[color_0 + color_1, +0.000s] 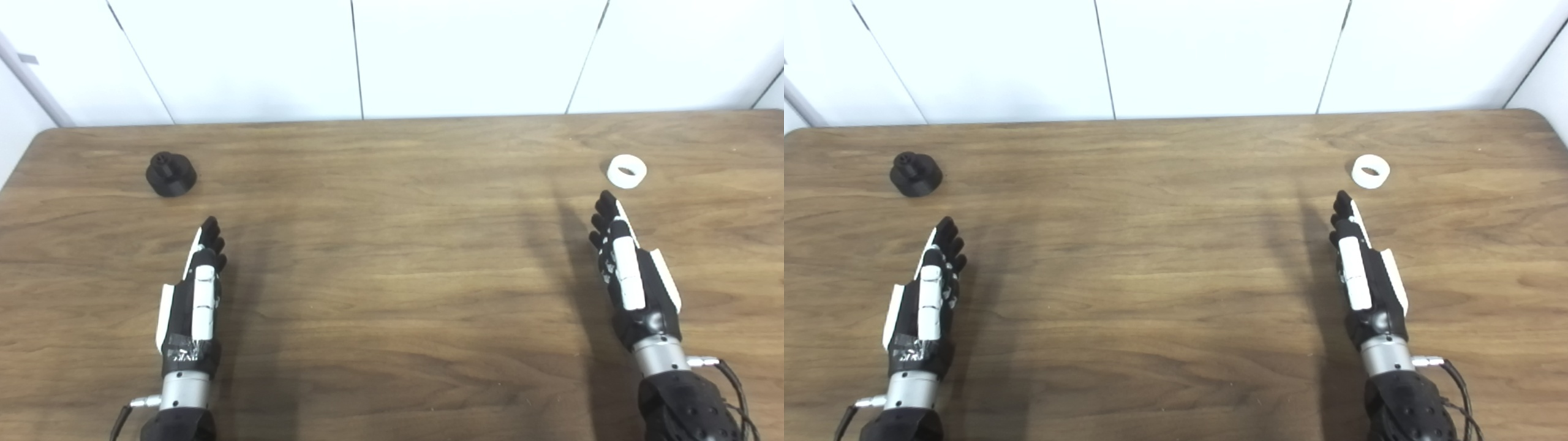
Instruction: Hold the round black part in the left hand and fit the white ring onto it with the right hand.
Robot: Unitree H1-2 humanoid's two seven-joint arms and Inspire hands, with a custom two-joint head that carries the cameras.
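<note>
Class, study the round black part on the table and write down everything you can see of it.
The round black part is a short, matt black cylinder with a narrower raised hub on top; the hub's detail is too small to read. It stands upright on the wooden table, far left, beyond the left robot hand. Nothing touches it but the table.

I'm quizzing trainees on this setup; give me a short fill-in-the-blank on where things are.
1. The round black part lies ahead of the ____ hand.
2. The white ring rests on the ____.
3. The left hand and right hand each hold ____.

Missing words: left; table; nothing
</note>
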